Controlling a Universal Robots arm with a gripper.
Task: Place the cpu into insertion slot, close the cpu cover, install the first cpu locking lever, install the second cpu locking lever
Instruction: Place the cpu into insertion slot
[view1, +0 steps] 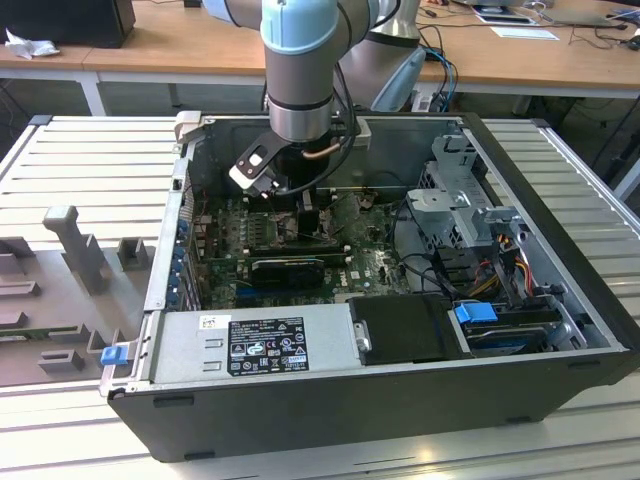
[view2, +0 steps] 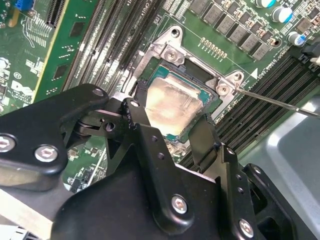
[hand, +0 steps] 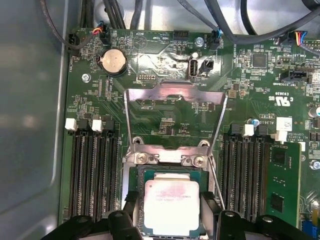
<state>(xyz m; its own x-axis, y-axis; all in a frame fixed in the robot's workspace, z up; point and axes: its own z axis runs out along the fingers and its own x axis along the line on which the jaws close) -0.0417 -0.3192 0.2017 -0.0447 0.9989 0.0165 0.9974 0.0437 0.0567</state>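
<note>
Fingers (view2: 134, 117) were open at the cpu (view2: 172, 105), which sat in the slot (view2: 192, 74); cover (hand: 175, 92) was flipped wide open.

I'm working in what looks like a robotics lab: an opened computer case (view1: 400, 410) on a slatted metal bench (view1: 90, 160), cable-strewn desks (view1: 160, 55) behind

The cpu (view2: 172, 106) sits in the insertion slot (view2: 196, 75), tool (view2: 170, 119) right at it.

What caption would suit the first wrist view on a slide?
Gripper at the cpu, which lies in the insertion slot with the cpu cover open.
</note>
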